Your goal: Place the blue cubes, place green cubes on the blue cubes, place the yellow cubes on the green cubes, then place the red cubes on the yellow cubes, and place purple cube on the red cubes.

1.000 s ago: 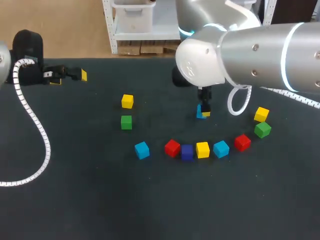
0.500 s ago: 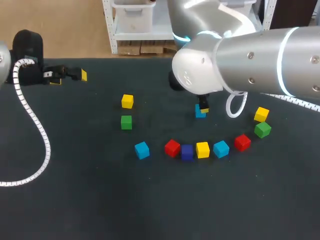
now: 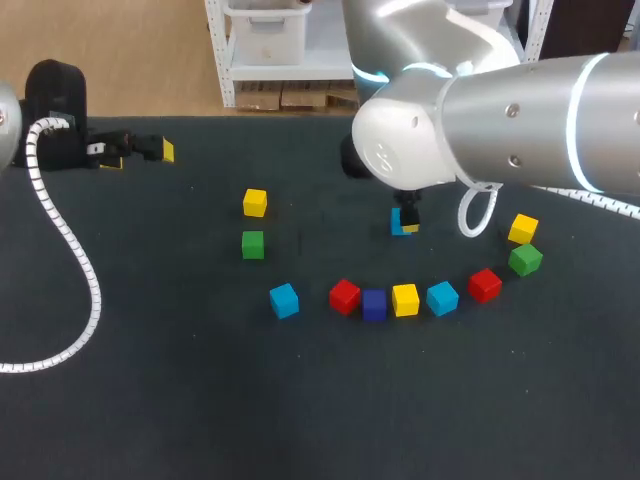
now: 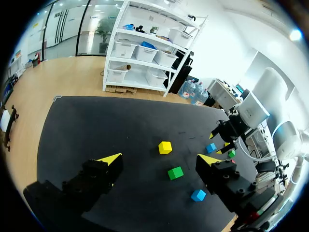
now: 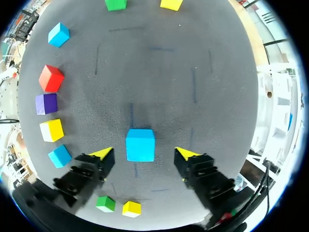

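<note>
My dark tabletop [image 3: 180, 400] holds eleven cubes, each lying singly. Toward my left, a left yellow cube [image 3: 255, 202] sits just behind a left green cube [image 3: 253, 244], and a lone blue cube [image 5: 140, 144] lies mid-table. Nearer me an arc runs from my left: outer blue cube [image 3: 284, 300], left red cube [image 3: 345, 296], purple cube [image 3: 375, 304], middle yellow cube [image 3: 405, 299], inner blue cube [image 3: 442, 297], right red cube [image 3: 485, 285], right green cube [image 3: 525, 260], right yellow cube [image 3: 522, 228].

The table [image 3: 180, 400] wears a dark, matt, finely grained mat. The blue cube [image 5: 140, 144] shows smooth, flat-coloured faces with little shine. The right arm [image 3: 520, 120] has a glossy silver shell; the hose [image 3: 72, 250] on the left is white ribbed plastic.
</note>
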